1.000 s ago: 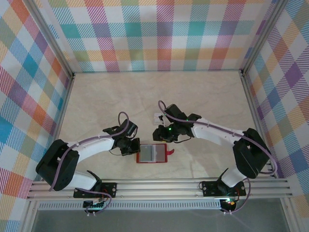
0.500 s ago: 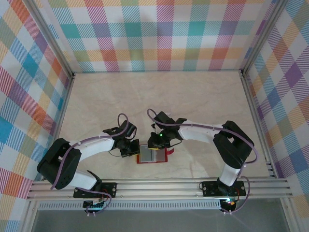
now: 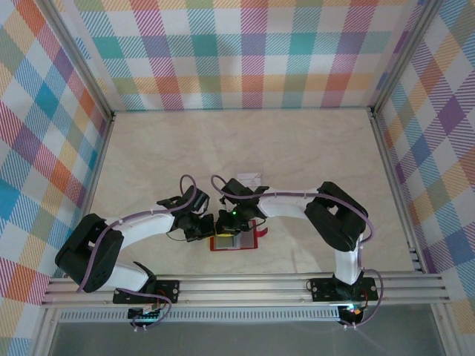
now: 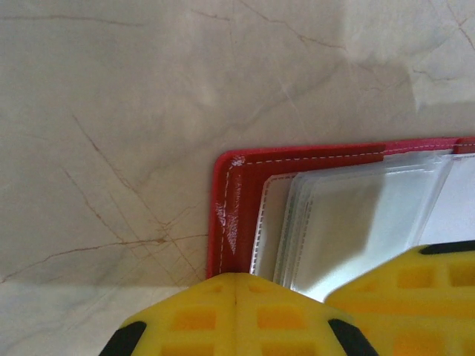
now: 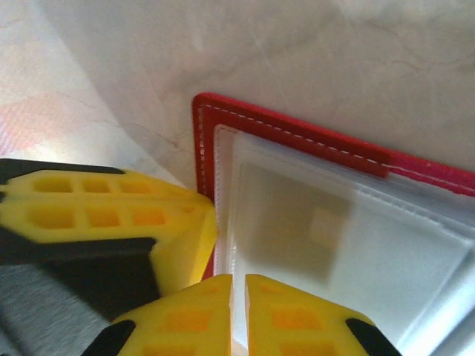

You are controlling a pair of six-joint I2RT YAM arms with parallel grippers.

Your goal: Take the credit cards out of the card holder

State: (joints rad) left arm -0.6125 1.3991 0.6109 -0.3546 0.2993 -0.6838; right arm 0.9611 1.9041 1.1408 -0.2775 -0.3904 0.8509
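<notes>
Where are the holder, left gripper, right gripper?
holder (image 4: 234, 193): left wrist view, red cover corner.
left gripper (image 4: 234, 293): left wrist view, seam between closed fingertips.
right gripper (image 5: 238, 297): right wrist view, slit between fingertips.

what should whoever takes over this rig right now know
Left gripper: shut, tips pressing the open card holder at its left edge.
Right gripper: all but shut at the clear sleeves; a grip cannot be confirmed.
Done: one pale card seems to lie on the table beyond the holder.
To do: a card shows inside a sleeve; pull it out.
</notes>
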